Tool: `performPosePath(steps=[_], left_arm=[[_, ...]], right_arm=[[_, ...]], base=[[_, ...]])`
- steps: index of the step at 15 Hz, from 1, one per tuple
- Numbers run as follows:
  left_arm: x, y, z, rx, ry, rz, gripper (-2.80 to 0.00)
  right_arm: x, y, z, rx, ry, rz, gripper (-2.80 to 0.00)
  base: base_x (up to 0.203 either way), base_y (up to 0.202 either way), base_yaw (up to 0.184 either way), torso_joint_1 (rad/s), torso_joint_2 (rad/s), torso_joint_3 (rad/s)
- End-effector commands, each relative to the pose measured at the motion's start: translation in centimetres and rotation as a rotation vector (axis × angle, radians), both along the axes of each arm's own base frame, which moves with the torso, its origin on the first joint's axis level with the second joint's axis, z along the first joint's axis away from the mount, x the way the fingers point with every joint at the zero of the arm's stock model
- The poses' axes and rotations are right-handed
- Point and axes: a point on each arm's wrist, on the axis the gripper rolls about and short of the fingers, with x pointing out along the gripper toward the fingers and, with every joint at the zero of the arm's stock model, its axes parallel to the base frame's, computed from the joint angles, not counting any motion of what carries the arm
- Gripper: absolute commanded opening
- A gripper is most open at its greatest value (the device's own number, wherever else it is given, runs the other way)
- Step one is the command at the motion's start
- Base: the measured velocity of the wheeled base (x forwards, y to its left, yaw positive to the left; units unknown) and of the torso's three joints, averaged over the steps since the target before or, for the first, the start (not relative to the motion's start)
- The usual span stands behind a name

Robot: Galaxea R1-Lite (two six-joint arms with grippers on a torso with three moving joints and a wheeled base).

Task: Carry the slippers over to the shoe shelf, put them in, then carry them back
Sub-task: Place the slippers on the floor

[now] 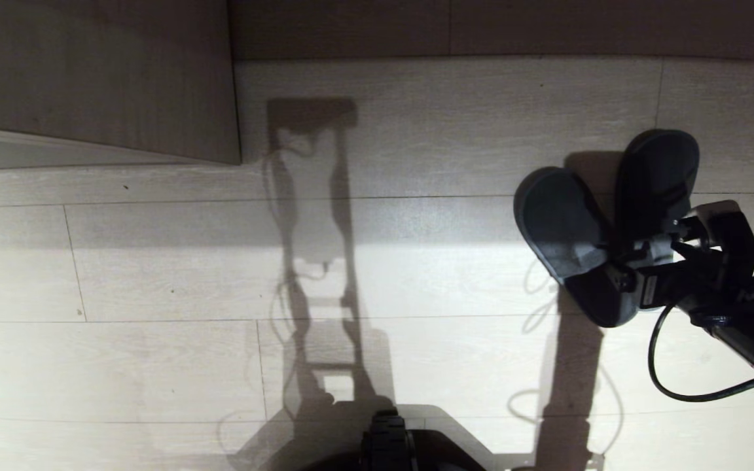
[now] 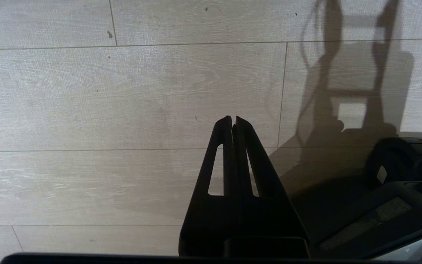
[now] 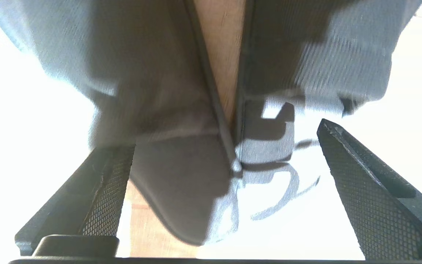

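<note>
Our right gripper (image 1: 622, 261) sits at the heel ends of the slippers (image 1: 603, 222), jaws spread wide with a finger (image 3: 365, 194) on either side of the pair, gripping nothing. The slippers lie on the floor (image 1: 154, 275), splayed in a V with heels touching, probably so one pinch could take both. Left gripper (image 2: 233, 121) hangs parked over bare floor, jaws together. The shoe shelf isn't in view.
</note>
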Motion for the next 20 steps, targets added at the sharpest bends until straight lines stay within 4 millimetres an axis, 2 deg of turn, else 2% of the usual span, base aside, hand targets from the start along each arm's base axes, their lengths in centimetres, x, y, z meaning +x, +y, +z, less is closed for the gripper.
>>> performPosePath(steps=[1,4,5,8,9,12,14,15,17,20], left_arm=[[0.0,0.0,0.0,0.000,0.000,0.001,-2.80],[0.0,0.0,0.0,0.000,0.000,0.001,-2.80],[0.0,0.0,0.0,0.000,0.000,0.001,-2.80],[0.0,0.0,0.0,0.000,0.000,0.001,-2.80],[0.0,0.0,0.0,0.000,0.000,0.001,-2.80],[0.0,0.0,0.0,0.000,-0.001,0.001,-2.80],[0.0,0.0,0.0,0.001,0.000,0.001,-2.80],[0.0,0.0,0.0,0.001,0.000,0.000,-2.80],[0.0,0.0,0.0,0.001,0.000,0.001,-2.80],[0.0,0.0,0.0,0.001,0.000,0.001,-2.80]], right_arm=[[-0.9,0.0,0.4,-0.003,-0.019,0.002,0.00],[-3.5,0.4,1.1,-0.025,-0.044,0.029,0.00],[-4.3,1.0,1.0,-0.022,-0.041,0.088,0.00],[-4.3,4.5,0.7,0.032,-0.029,0.311,0.00],[-4.1,6.0,0.7,0.042,-0.025,0.383,-2.80],[-2.0,9.9,-1.0,0.043,0.050,0.467,-2.80],[0.1,11.6,-1.7,0.034,0.049,0.430,-2.80],[1.7,12.4,-1.3,0.033,-0.004,0.362,-2.80],[3.5,13.2,-0.9,0.024,-0.069,0.268,-2.80],[5.3,12.7,-1.6,-0.011,-0.073,0.202,-2.80]], base=[[0.000,0.000,0.000,0.000,0.00,0.000],[0.000,0.000,0.000,0.000,0.00,0.000],[0.000,0.000,0.000,0.000,0.00,0.000],[0.000,0.000,0.000,0.000,0.00,0.000],[0.000,0.000,0.000,0.000,0.00,0.000],[0.000,0.000,0.000,0.000,0.00,0.000],[0.000,0.000,0.000,0.000,0.00,0.000],[0.000,0.000,0.000,0.000,0.00,0.000],[0.000,0.000,0.000,0.000,0.00,0.000],[0.000,0.000,0.000,0.000,0.00,0.000]])
